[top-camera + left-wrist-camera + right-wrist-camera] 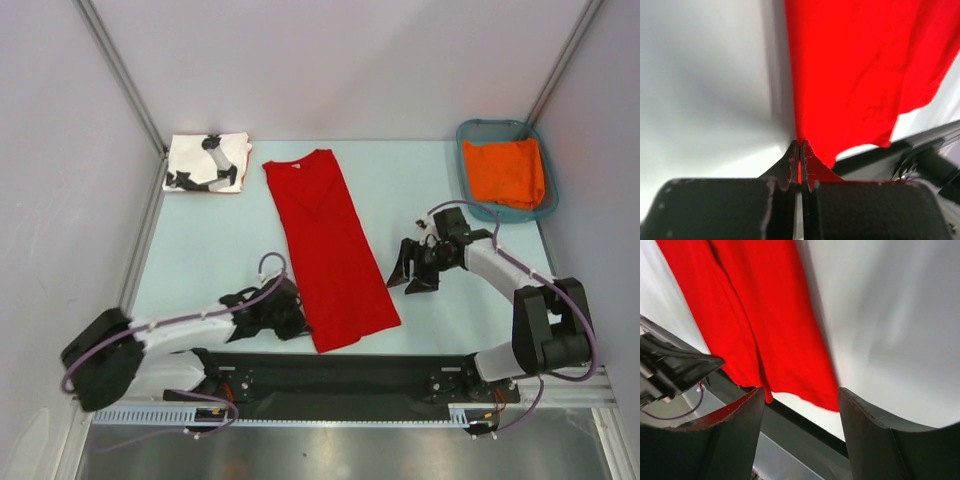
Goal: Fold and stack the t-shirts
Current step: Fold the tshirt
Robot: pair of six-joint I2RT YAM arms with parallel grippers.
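Note:
A red t-shirt [328,244] lies on the table folded into a long narrow strip, collar toward the back. My left gripper [296,312] sits at the strip's left edge near its bottom hem, shut, with red cloth [801,172] pinched between the jaws. My right gripper [406,272] hovers open to the right of the strip, clear of the cloth; the red t-shirt's [770,330] hem shows beyond its spread fingers [735,425]. A folded white t-shirt with black printed shapes [207,163] rests at the back left.
A teal plastic basket [470,135] at the back right holds an orange cloth [505,172]. A black strip [340,368] along the near table edge carries both arm bases. Grey walls enclose the table on the left, back and right.

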